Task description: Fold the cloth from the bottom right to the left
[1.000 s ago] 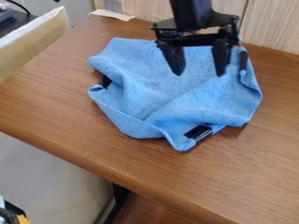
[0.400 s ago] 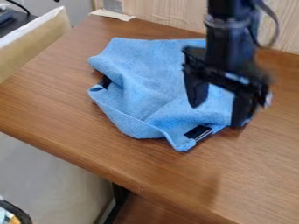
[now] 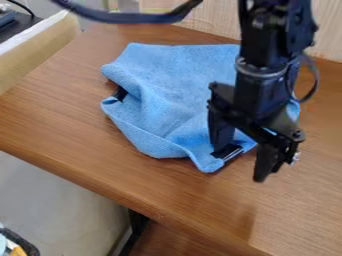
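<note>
The gripper is open over the lower right part of the blue cloth. One finger stands at the black clip near the cloth's bottom corner; the other is to the right, over bare wood. Whether either touches the surface, I cannot tell. The cloth lies spread and wrinkled, its lower left edge turned up in a fold. A black clip sits by the bottom corner and another black clip on the left edge. The arm covers the cloth's right side.
The brown wooden table carries the cloth, and its front edge runs diagonally from left to bottom right. Behind it stands a pale wood panel. A cardboard-coloured box side is at the upper left, and a black cable crosses the top.
From the cloth's upper part, the gripper has moved right and down toward its bottom right corner, turning as it came. The cloth looks unmoved where it shows.
</note>
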Action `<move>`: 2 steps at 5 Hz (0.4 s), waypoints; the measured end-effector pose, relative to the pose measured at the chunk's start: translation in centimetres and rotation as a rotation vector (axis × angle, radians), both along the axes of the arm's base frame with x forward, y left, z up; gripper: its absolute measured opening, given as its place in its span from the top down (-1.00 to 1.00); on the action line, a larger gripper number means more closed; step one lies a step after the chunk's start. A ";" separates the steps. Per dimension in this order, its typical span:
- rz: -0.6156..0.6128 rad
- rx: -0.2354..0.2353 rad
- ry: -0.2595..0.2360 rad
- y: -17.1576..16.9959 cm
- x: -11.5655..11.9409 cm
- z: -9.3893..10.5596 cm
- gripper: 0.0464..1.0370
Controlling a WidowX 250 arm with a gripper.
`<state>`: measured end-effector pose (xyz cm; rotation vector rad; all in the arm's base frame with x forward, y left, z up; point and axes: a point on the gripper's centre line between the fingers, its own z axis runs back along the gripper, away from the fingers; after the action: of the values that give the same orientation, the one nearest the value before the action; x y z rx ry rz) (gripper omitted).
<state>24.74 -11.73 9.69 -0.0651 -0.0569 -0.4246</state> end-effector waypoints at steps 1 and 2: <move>0.034 0.010 0.018 0.8 0.3 -0.6 -0.93; 0.061 0.000 0.023 1.5 0.7 -1.1 -0.93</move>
<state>25.47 -10.27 8.57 -0.0680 -0.0365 -0.3625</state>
